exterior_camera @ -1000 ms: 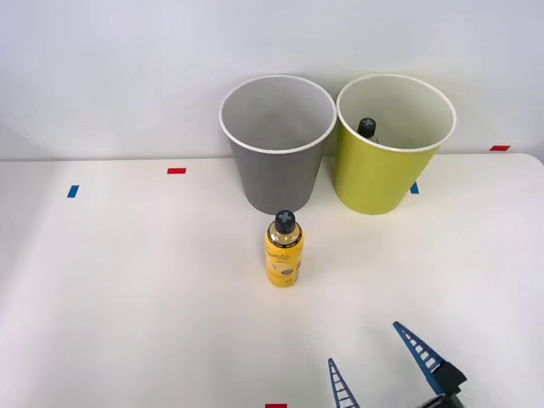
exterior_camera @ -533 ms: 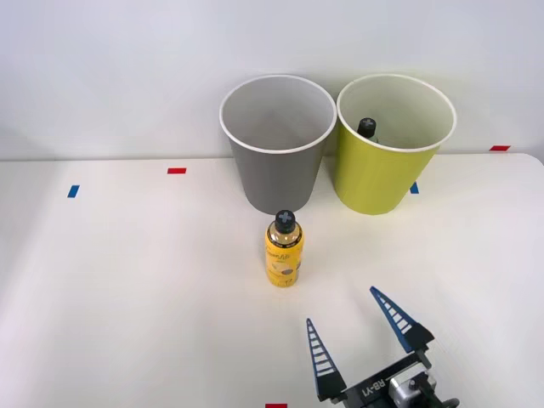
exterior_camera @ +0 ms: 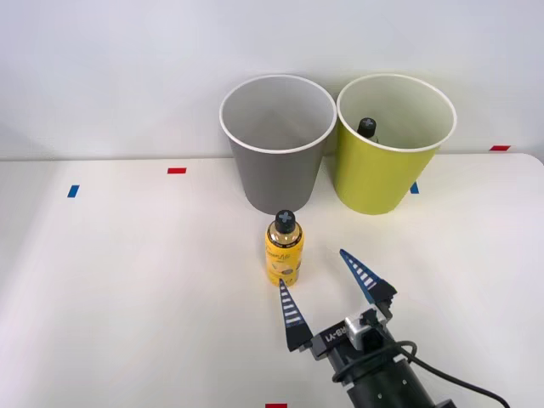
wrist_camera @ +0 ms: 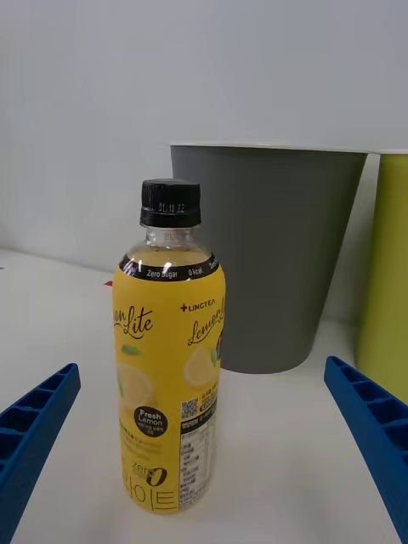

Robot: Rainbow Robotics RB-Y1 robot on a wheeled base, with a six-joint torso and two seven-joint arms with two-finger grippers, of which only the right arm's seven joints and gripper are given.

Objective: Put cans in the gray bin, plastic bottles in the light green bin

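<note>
Bins first, since they are the biggest things I see on my white table (exterior_camera: 127, 280): the tapered round gray bin (exterior_camera: 278, 144) with its thin white rim stands at the far edge against the pale wall, and the tapered round yellow-green bin (exterior_camera: 393, 144), also white-rimmed and pale inside, stands just beside it on the right, their rims nearly touching. Inside the green one I can make out the dark round cap of a small plastic bottle (exterior_camera: 366, 127) leaning near the left side.

My right arm comes in from the near right, its black wrist low over the table. Its hand (exterior_camera: 327, 287) is spread wide, holding nothing; the two blue ribbed fingers (exterior_camera: 291, 316) splay apart and point toward the bins.

Smaller still, the yellow-labelled plastic bottle (exterior_camera: 284, 249) stands upright on the table just in front of the gray bin. It has a black screw cap and a clear neck showing pale drink. In my front view it sits just past the left fingertip, a little to the left of the gap. My wrist camera shows the bottle close, standing between the two fingers, nearer to the left one.

Small red and blue tape marks (exterior_camera: 176, 171) dot the table.
</note>
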